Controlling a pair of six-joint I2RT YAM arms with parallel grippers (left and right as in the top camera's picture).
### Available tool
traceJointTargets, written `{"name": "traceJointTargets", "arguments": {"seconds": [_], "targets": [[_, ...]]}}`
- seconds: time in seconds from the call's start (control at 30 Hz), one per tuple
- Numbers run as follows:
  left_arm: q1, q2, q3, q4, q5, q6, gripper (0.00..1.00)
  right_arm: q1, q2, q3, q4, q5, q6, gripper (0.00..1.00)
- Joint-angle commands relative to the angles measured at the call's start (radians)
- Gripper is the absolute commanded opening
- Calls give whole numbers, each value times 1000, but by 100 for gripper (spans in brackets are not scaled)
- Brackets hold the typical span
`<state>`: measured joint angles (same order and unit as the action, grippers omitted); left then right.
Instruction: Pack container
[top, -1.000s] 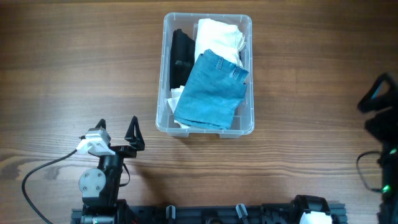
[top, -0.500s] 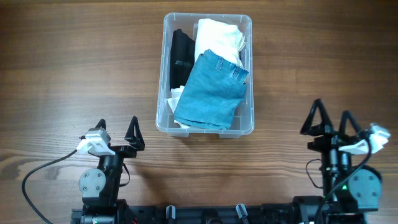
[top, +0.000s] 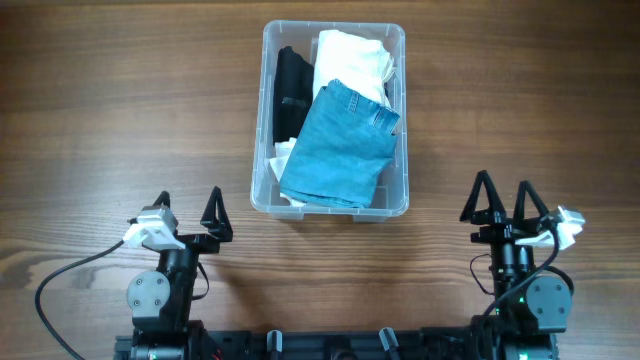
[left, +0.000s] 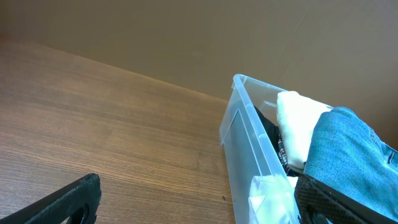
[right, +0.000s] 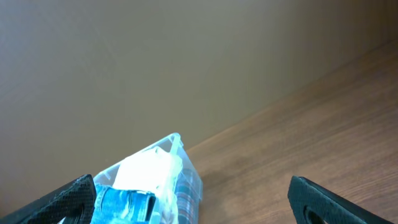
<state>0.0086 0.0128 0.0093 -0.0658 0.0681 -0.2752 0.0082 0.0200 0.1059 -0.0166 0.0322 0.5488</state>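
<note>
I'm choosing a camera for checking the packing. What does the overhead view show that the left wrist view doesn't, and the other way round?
Only overhead: the right tool, open, and the whole rim of the container with its contents seen from above.
Only left wrist: the brown wall behind the table.
Both: the container, the white cloth, the blue denim lying on top, the wooden table and the open left tool.

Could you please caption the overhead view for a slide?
Clear container holding blue denim, white cloth and black cloth; left gripper and right gripper open, empty, apart from it.
</note>
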Motion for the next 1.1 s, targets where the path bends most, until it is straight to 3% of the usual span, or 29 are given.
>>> {"name": "traceJointTargets", "arguments": {"seconds": [0.0, 0.17, 0.4, 0.47, 1.07], "targets": [[8, -10, -4, -7, -10, 5, 100, 6, -17, -49, 59, -28, -65, 100], [8, -10, -4, -7, -10, 5, 100, 6, -17, -98, 137, -44, -117, 100], [8, -10, -4, -7, -10, 5, 100, 6, -17, -101, 77, -103, -341, 100], [8, -10, -4, -7, -10, 5, 100, 6, -17, -101, 14, -97, -339, 100], [7, -10, -4, -7, -10, 5, 100, 6, -16, -101, 19, -97, -339, 100]]}}
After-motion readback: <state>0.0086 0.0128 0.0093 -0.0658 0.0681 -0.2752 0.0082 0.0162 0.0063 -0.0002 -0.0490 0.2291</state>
